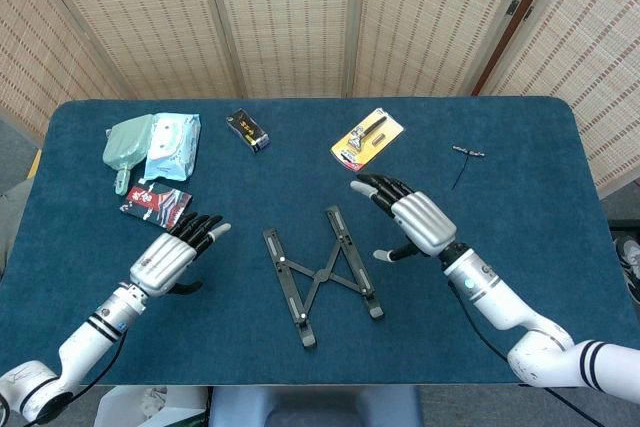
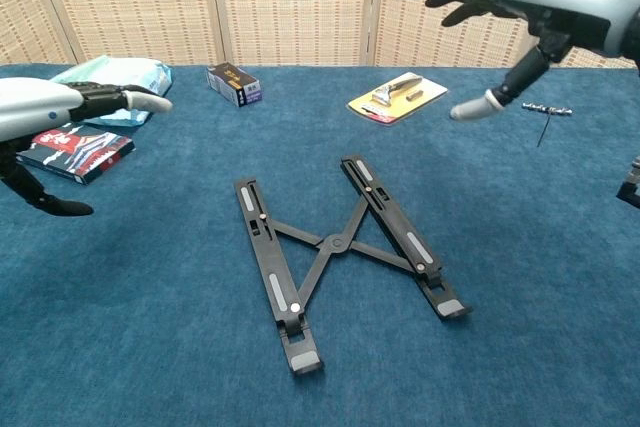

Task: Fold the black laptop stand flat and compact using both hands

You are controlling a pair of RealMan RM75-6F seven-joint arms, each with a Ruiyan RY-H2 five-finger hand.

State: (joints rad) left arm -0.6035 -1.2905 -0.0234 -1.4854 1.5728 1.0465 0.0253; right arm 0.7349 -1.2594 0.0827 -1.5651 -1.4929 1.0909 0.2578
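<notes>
The black laptop stand (image 1: 322, 277) (image 2: 335, 247) lies flat on the blue table, its two rails spread in a V and joined by crossed struts. My right hand (image 1: 410, 220) (image 2: 500, 7) hovers above and to the right of the stand, fingers spread, holding nothing. To the left of the stand my left hand (image 1: 178, 255) (image 2: 60, 112) is raised over the table, fingers extended and empty. Neither hand touches the stand.
A green-and-white wipes pack (image 1: 152, 144) and a red-black packet (image 1: 157, 206) lie at the left. At the back are a small black box (image 1: 247, 130), a yellow carded tool (image 1: 367, 138) and a small metal tool (image 1: 465, 154). Blue table cloth (image 1: 540, 237) spreads to the right.
</notes>
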